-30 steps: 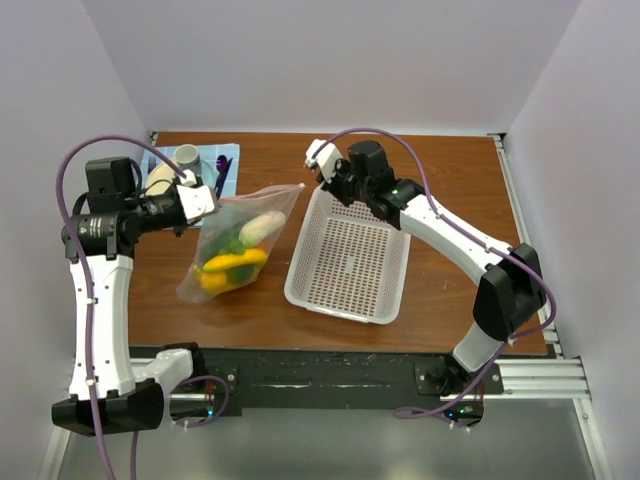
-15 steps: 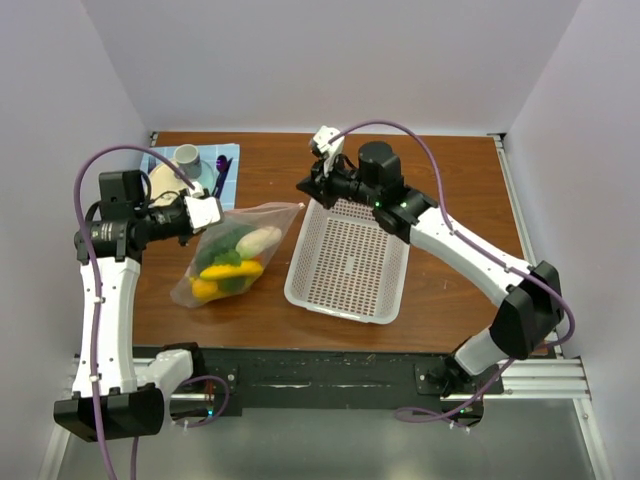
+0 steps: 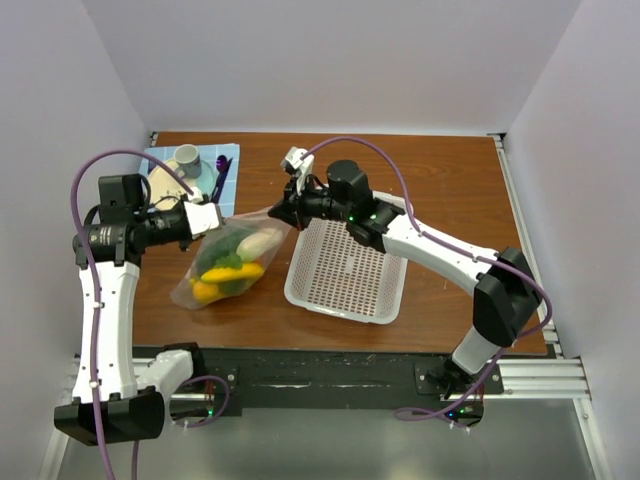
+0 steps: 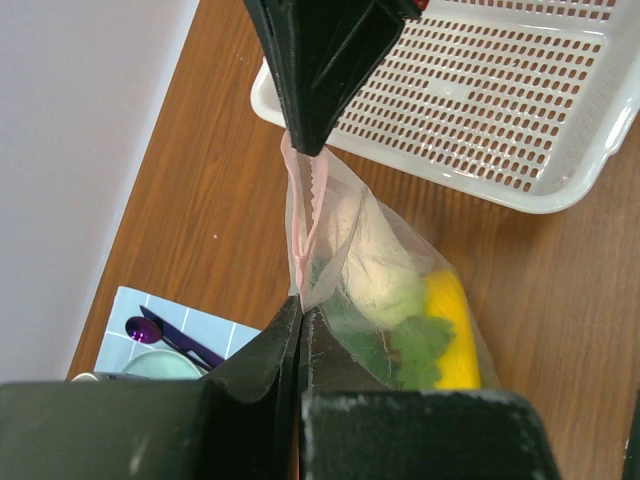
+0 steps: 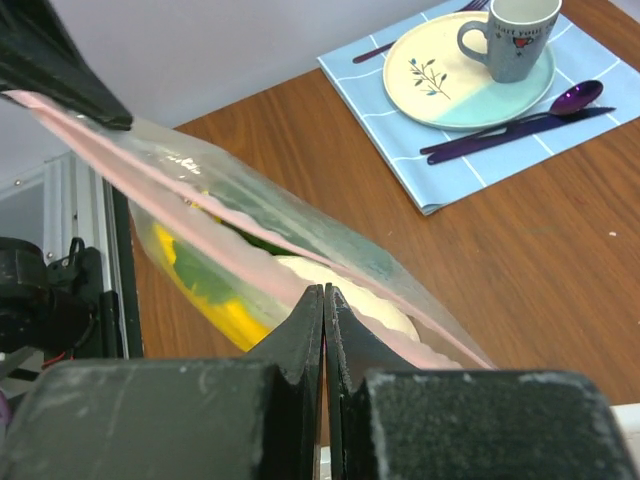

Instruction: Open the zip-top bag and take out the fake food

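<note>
The zip-top bag (image 3: 246,222) hangs stretched between my two grippers over the table's left half. Its pinkish zipper strip (image 5: 200,195) runs taut from one to the other. My left gripper (image 3: 212,218) is shut on the strip's left end, seen up close in the left wrist view (image 4: 298,306). My right gripper (image 3: 284,212) is shut on the strip's right end (image 5: 323,292). The fake food (image 3: 230,270) is inside the bag: a cream-white piece (image 4: 385,280), green leaves (image 4: 412,345) and a yellow piece (image 4: 452,320).
A white mesh basket (image 3: 350,270) stands just right of the bag, under my right arm. A blue placemat (image 3: 225,152) at the back left holds a plate (image 5: 455,75), a grey mug (image 5: 520,35) and purple cutlery (image 5: 520,115).
My right gripper swung left from above the basket's far corner to the bag's right top corner and shut on it. My left gripper kept its hold and the bag sank slightly.
</note>
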Controlling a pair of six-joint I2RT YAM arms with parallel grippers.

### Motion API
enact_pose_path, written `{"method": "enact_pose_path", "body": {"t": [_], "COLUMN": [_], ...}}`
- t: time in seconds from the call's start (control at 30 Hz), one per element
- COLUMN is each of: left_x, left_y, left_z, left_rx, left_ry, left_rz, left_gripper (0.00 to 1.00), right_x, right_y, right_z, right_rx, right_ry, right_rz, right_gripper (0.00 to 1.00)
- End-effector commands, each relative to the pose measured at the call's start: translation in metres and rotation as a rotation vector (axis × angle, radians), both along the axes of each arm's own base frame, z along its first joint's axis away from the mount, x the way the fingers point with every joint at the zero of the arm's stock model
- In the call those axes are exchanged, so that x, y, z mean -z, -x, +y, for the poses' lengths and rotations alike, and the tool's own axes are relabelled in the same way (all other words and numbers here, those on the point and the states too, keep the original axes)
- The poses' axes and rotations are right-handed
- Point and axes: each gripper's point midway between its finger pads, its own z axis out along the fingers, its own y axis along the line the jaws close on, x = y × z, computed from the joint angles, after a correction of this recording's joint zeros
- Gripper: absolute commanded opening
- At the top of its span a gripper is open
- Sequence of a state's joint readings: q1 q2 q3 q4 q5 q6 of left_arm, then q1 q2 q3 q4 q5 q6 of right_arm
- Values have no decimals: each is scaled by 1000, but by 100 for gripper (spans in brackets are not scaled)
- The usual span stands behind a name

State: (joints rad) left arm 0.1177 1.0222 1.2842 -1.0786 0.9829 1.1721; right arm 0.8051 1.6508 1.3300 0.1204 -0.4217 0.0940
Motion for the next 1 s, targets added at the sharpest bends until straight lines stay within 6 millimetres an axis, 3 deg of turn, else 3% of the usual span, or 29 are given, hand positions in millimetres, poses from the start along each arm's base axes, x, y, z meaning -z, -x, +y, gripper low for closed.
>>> {"method": "enact_pose_path", "body": {"t": [0.0,0.17,0.4,0.5,0.67,0.97], "left_x": [-12,-11,-13,-9,-6,-6], "left_y": [11,12,14,14,11,12], "left_z": [-5,-7,-11,-10,-11,-11], "left_rx": [37,46,60,60,64,67], "left_ry": [12,30,49,51,58,56], "left_rz": [-42,-31,-35,-29,-18,-20], "left_gripper": [0,0,0,0,0,0], "right_x": [-54,-58,-46,-40,-54,-52], "right_y": [-1,-4,3,4,9,-3], "right_z": [6,10,22,15,-2,-25], "right_rx": [-11,-13,-80,-53,15,180], "right_ry": [-115,-131,-127,-133,-168,-192], "right_rz": [-76,-67,-2,16,-12,-38], "right_gripper": [0,0,0,0,0,0]}}
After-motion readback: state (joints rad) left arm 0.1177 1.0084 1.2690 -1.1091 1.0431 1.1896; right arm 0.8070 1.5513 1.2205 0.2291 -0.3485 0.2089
